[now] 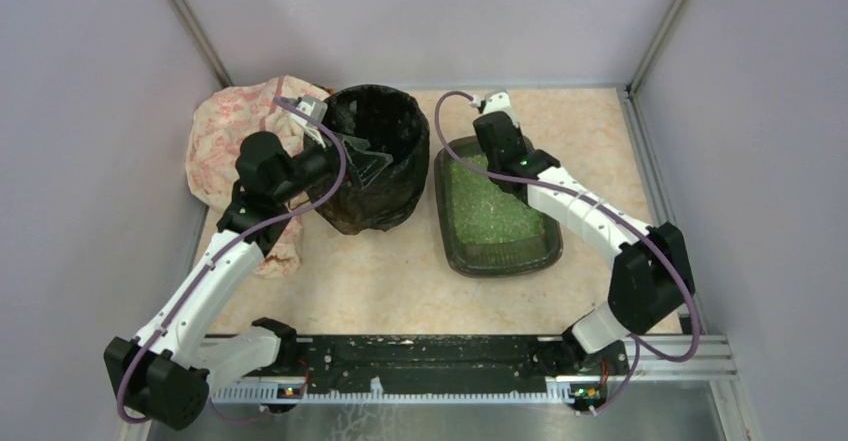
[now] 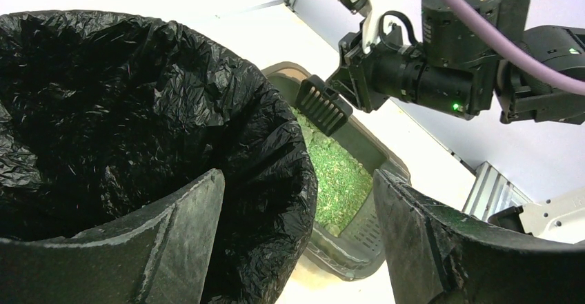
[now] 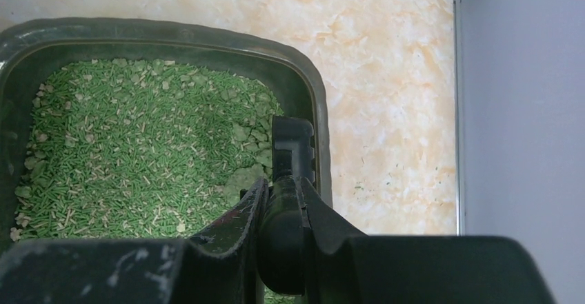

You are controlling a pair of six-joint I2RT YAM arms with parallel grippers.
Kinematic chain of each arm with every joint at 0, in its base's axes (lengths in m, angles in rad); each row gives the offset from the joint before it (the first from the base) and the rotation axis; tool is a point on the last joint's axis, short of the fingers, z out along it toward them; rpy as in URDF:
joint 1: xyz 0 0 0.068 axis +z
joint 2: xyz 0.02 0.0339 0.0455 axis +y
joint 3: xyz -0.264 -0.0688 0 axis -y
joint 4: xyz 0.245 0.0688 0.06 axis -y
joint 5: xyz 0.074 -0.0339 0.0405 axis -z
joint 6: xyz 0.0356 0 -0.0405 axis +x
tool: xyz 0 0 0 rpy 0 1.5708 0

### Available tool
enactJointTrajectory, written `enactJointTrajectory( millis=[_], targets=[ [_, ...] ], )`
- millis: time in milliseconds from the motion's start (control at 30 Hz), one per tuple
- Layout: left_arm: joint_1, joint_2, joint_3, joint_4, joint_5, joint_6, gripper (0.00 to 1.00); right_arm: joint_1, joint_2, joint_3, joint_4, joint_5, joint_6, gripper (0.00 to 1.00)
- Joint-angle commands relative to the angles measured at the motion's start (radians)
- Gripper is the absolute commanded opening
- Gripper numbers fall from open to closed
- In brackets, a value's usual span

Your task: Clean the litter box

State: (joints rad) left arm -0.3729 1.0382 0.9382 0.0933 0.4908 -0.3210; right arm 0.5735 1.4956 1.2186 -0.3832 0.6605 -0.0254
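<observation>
The litter box point(image 1: 505, 261) lies right of centre, a dark tray filled with green litter; its wall point(image 2: 359, 245) and rim point(image 3: 172, 32) also show in the wrist views. My right gripper point(image 1: 487, 149) hovers over its far end, shut point(image 3: 283, 194) on the handle of a black slotted scoop point(image 3: 292, 145). The scoop's head point(image 2: 321, 104) points down toward the litter, beside a pale green clump point(image 3: 248, 173). My left gripper point(image 1: 372, 164) stands open point(image 2: 298, 180), its fingers straddling the rim of the round bin point(image 1: 375, 166), which is lined with a black bag point(image 2: 138, 111).
A crumpled pink-patterned cloth point(image 1: 230, 131) lies at the back left, behind the left arm. Grey walls close in the table on three sides. The arms' mounting rail point(image 1: 440, 361) runs along the near edge.
</observation>
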Motion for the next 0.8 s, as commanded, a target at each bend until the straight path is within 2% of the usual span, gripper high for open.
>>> enactJointTrajectory(
  millis=[0,333,567,767],
  targets=[
    [0.007,0.003,0.036,0.005,0.01,0.013,0.85,0.006,0.022,0.005,0.072,-0.01,0.0,0.0],
    [0.007,0.01,0.037,0.005,0.015,0.013,0.85,0.006,0.036,0.047,0.073,-0.2,0.111,0.0],
    [0.007,0.003,0.036,0.003,0.009,0.016,0.84,0.006,0.043,0.047,0.087,-0.258,0.138,0.0],
    [0.007,0.002,0.036,0.003,0.01,0.017,0.84,0.006,0.002,0.054,0.111,-0.367,0.158,0.0]
  ],
)
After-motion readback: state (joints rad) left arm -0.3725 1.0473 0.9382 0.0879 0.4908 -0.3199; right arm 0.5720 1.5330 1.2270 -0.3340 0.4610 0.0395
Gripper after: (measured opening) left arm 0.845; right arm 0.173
